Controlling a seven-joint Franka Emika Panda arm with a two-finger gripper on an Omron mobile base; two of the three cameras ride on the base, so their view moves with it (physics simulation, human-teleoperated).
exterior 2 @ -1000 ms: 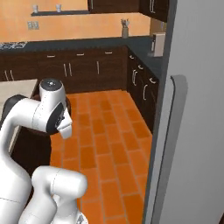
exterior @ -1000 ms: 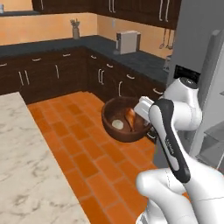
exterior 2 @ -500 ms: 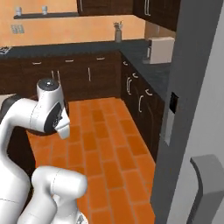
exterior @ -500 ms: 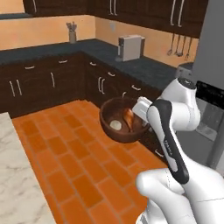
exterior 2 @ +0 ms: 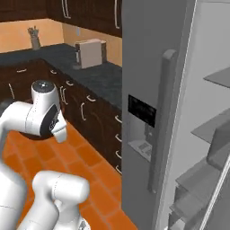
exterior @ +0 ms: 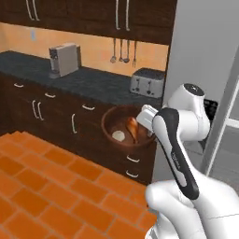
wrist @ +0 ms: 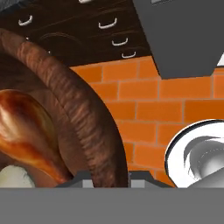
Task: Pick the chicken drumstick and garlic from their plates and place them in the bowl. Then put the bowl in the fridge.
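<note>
Bowl [exterior: 127,132] rim's clamped in my gripper [wrist: 107,178], drumstick [exterior: 132,128] and garlic [exterior: 118,136] inside, held in front of the cabinets [exterior: 60,116] near the worktop's toaster [exterior: 147,82]; fridge [exterior 2: 148,90] just beside.

Base views flank arm, share fridge [exterior 2: 148,90]; hand view close on bowl [wrist: 83,118]

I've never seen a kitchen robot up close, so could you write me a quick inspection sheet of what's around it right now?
Surface: orange tiled floor; dark counter.
Job's things: bowl carried in the air, holding the chicken drumstick and the garlic; fridge right door open, shelves showing.
Clutter: toaster and a grey appliance on the counter; utensils hanging on the wall.
Hand: hand shut on the bowl's rim.
Cables: nothing seen.
Surroundings: dark cabinets.
</note>
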